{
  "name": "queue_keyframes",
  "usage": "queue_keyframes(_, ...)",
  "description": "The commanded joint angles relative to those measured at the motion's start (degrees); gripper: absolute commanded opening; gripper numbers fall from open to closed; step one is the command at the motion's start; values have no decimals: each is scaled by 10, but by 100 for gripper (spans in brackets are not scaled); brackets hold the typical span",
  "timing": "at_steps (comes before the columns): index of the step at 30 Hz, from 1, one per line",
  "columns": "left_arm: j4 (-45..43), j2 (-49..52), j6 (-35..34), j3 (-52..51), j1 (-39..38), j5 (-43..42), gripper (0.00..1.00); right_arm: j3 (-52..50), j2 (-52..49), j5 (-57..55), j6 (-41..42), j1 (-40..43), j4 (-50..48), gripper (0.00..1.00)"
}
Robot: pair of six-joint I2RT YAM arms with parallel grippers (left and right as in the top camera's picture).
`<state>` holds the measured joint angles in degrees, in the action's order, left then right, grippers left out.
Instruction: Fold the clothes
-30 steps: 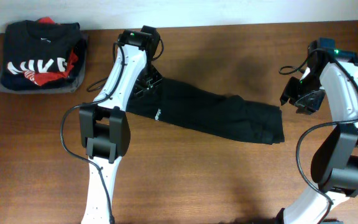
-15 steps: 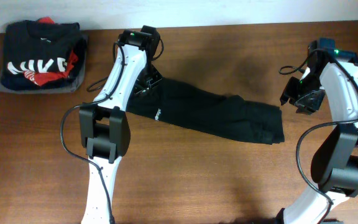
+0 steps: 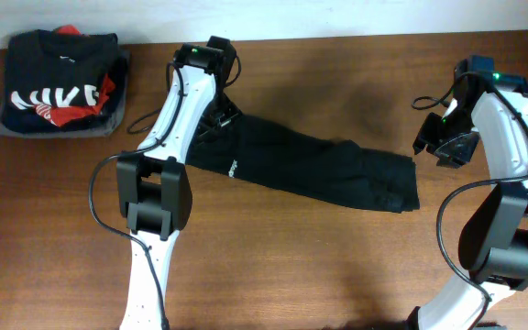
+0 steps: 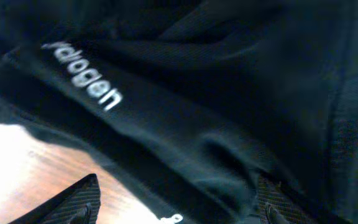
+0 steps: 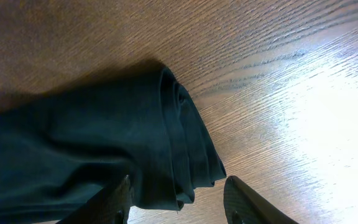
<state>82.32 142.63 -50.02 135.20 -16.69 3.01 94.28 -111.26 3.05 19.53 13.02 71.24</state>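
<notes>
Brown wood-grain counter [image 3: 273,266] under a white wall [image 3: 337,14]. The black garment [image 3: 310,170] lies across its middle as a long folded band. Left gripper [image 3: 220,115] jaws are spread over the logo end, seemingly released. Right gripper [image 5: 179,208] jaws stand apart at the other end.

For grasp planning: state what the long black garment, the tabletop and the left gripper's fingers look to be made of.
Black garment: soft matte knit, perhaps polyester; it creases and bunches.
Tabletop: wood or wood-look laminate, semi-gloss; grain lines and glare show.
Left gripper's fingers: dark with a woven-looking pattern, possibly carbon fibre.
</notes>
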Motion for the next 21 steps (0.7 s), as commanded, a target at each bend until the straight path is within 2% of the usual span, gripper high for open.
queue_keyframes(1, -14, 13, -5, -13, 4, -14, 80, -2, 13, 3, 3, -4, -1, 53)
queue_keyframes(5, -30, 13, -5, -33, 4, -22, 79, -2, 13, 3, 3, -4, -1, 53)
queue_keyframes(10, -34, 13, -4, -45, 6, -16, 68, -2, 13, 3, 3, -4, -1, 53)
queue_keyframes(14, -28, 11, -4, -45, 9, 18, 54, -2, 13, 3, 3, -4, -1, 53)
queue_keyframes(16, -17, 8, -4, -45, 12, 34, 42, -2, 13, 3, 3, -4, -1, 53)
queue_keyframes(21, 3, -7, 3, -44, 20, 67, 33, -2, 13, 4, 3, -4, -2, 53)
